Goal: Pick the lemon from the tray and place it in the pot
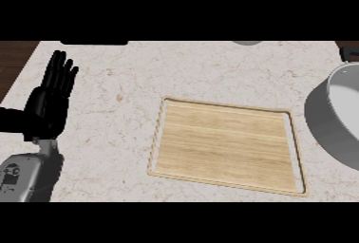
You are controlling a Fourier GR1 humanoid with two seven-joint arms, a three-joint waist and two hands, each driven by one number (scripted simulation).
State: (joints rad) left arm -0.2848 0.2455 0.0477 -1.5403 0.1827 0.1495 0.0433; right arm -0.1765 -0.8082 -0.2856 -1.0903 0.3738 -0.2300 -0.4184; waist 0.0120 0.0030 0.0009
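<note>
A light wooden tray with a raised rim lies in the middle of the marble counter, and nothing lies on it. No lemon shows anywhere in the head view. A grey metal pot stands at the right edge, partly cut off by the view; what shows of its pale inside holds nothing. My left hand rests at the left edge, open, fingers straight and pointing up, well away from the tray. My right hand does not show.
A dark wooden strip borders the counter at the far left. A black object and a small grey one peek in at the counter's far edge. Bare marble lies beyond the tray.
</note>
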